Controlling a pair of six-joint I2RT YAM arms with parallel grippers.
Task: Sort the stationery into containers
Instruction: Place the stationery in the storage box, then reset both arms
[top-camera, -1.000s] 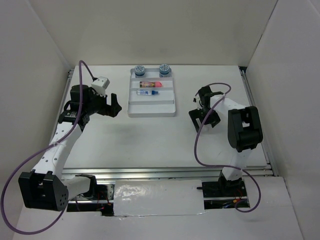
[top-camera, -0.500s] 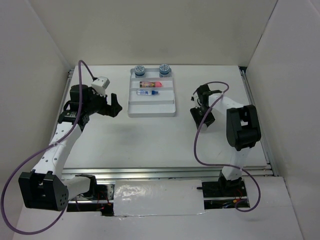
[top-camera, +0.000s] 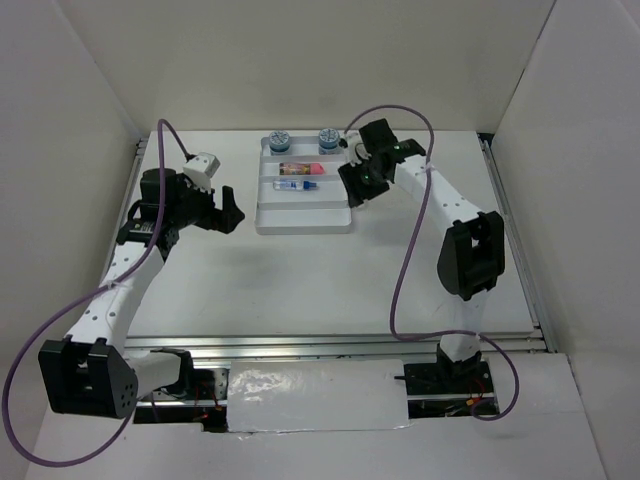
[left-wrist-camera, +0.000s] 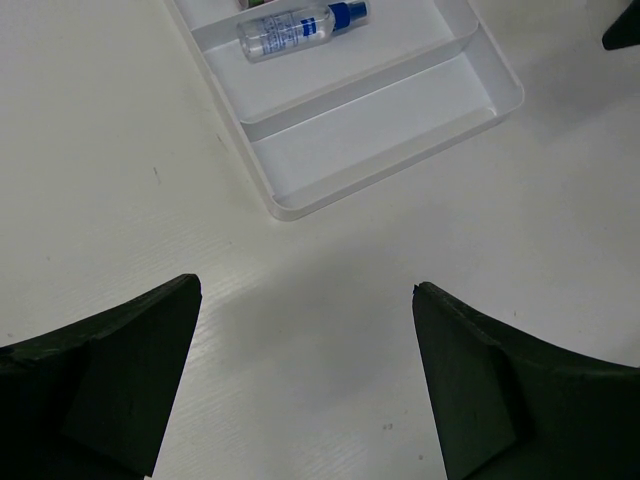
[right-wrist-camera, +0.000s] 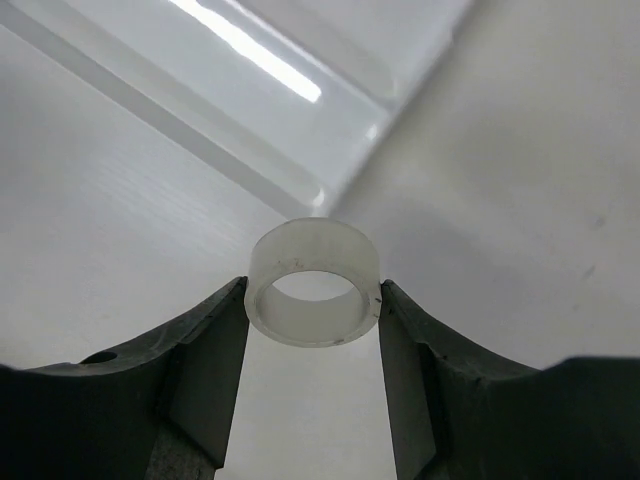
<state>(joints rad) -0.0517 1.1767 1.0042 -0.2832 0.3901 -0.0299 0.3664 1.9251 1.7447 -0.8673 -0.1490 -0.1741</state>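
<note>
**A:** Start at the left. What is that arm doing?

**B:** Nothing much. The left end effector (left-wrist-camera: 305, 290) hangs over bare table (top-camera: 300, 290) with its fingers spread wide and nothing between them. The tray (left-wrist-camera: 370, 130) lies just beyond it and to its right.

**A:** And the tray itself?

**B:** Four long compartments run side to side. The two blue pots (top-camera: 278, 142) (top-camera: 330, 139) stand in the far one. Next comes the pink tube (top-camera: 300, 168), then the small bottle (left-wrist-camera: 300, 25), each lying lengthwise along its slot. The nearest compartment has nothing in it.

**A:** So the ring is what's left?

**B:** Yes, and the right arm has it. The right end effector (right-wrist-camera: 312, 288) is clenched on the white ring (right-wrist-camera: 315, 245), one finger on each side, gripping it across its width. It's a short round band, so it has no real long axis. Its hole faces back up along the fingers.

**A:** Where is it relative to the tray?

**B:** At the tray's right edge. From the wrist view, the tray's corner sits just beyond the ring, so the ring looks to be over the table rather than over a slot. I'd say the move is a short carry left, into the tray. The right arm is plainly the nearer one. I can't tell how high it hangs.
</note>
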